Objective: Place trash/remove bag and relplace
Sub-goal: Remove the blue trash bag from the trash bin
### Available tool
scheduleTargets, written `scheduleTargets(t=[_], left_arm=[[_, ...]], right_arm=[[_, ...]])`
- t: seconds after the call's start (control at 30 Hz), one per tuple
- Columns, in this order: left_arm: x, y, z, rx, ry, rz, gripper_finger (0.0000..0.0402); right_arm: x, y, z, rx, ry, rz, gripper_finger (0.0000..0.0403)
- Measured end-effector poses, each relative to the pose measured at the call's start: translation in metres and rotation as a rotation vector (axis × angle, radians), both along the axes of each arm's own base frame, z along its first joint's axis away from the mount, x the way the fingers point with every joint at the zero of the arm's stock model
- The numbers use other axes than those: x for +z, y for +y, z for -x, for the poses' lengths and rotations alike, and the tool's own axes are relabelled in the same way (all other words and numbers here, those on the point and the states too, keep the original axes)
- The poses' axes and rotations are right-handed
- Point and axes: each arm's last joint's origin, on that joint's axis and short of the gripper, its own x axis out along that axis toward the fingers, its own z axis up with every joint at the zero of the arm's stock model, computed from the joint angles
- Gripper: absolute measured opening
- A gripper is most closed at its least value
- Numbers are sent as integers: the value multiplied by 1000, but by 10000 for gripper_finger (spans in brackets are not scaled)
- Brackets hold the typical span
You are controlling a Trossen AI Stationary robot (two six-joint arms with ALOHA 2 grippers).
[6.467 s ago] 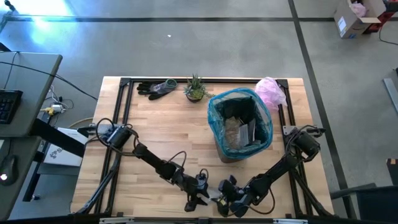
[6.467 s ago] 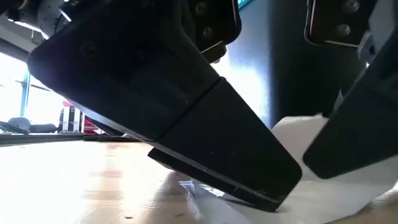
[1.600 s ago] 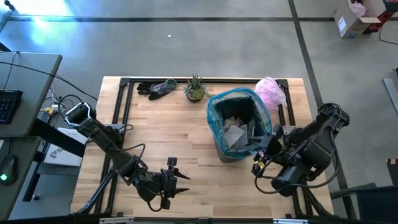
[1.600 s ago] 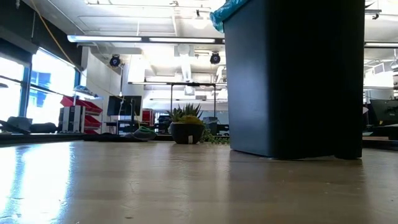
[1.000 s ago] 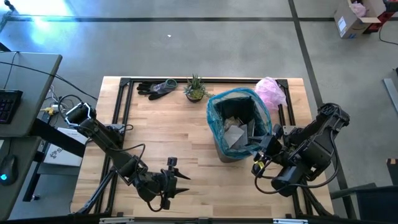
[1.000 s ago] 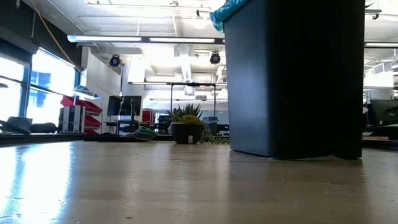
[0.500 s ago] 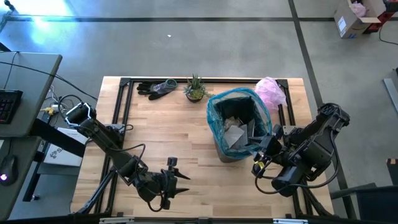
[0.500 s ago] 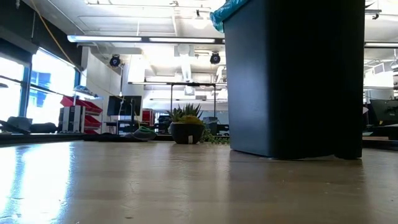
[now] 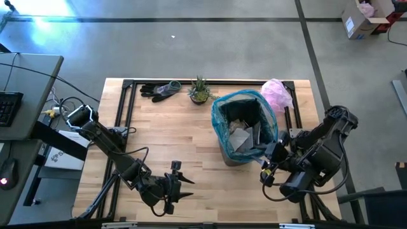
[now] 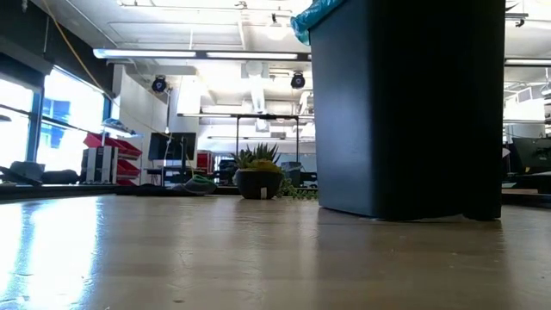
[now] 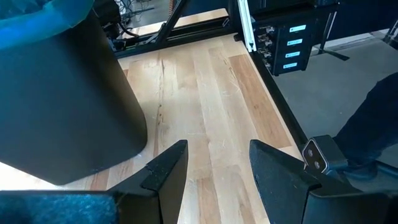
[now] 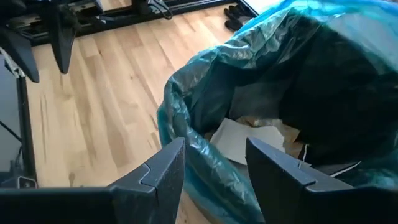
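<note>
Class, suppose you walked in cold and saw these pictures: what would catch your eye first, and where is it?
The dark bin right of the table's middle, lined with the teal bag and holding trash. Next, the right claw, open, at the bag's near right rim, while the left claw waits open near the front edge. Along the back sit gloves, a plant and a pink bag.

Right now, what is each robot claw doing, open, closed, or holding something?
Left gripper: open, empty, low over the table's front edge.
Right gripper: open, empty, at the bag rim.
</note>
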Motion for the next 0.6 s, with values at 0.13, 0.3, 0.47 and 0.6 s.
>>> scheduleTargets(t=[0.13, 0.3, 0.47, 0.6], left_arm=[[0, 0, 0, -3, 1, 2, 158], [0, 0, 0, -3, 2, 2, 158], [0, 0, 0, -3, 1, 2, 158], [0, 0, 0, -3, 1, 2, 158]], right_arm=[[0, 1, 1, -10, -4, -18, 156], [0, 1, 0, -14, -9, -26, 156], [-1, 1, 2, -5, 29, -46, 156], [-2, -1, 3, -26, 42, -53, 156]])
